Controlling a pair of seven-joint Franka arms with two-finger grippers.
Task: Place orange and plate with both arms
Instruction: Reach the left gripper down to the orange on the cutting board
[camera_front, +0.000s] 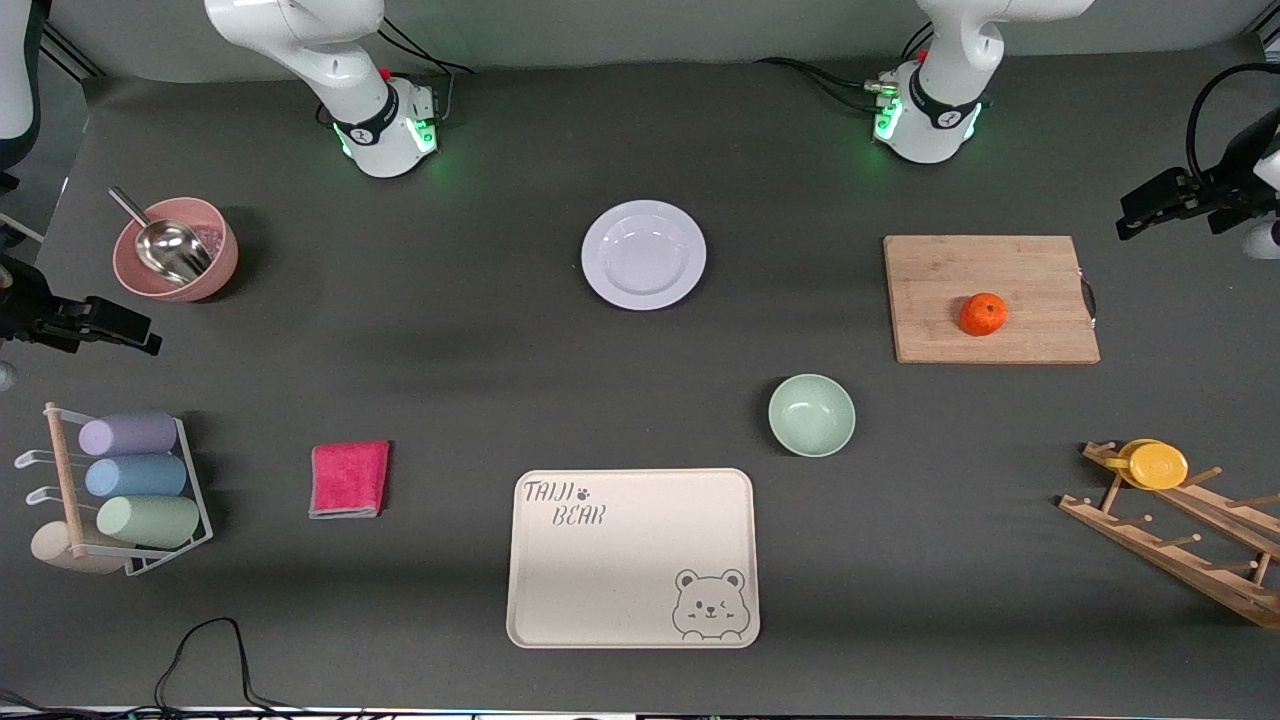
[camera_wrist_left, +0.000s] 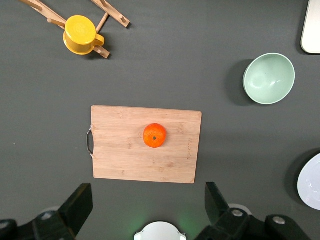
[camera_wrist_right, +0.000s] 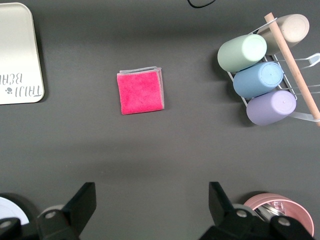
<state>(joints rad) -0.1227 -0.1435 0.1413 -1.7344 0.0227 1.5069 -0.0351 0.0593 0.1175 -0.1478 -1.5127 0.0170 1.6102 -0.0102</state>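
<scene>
I see the small round bright orange fruit (camera_wrist_left: 155, 135) on the bamboo cutting board (camera_front: 990, 298), toward the left arm's end, directly under my wide-open left gripper (camera_wrist_left: 147, 210). The pale lavender glossy plate (camera_front: 643, 254) lies mid-table, probably closer to the right gripper (camera_wrist_right: 150, 210), also open, empty.

Dark grey table (camera_front: 480, 350), even overhead light, soft shadows.

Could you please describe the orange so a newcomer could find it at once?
Look toward the left arm's end of the table for the wooden cutting board. The orange sits on it, the only small, round, bright orange thing there; the yellow cup hangs on a rack.
</scene>
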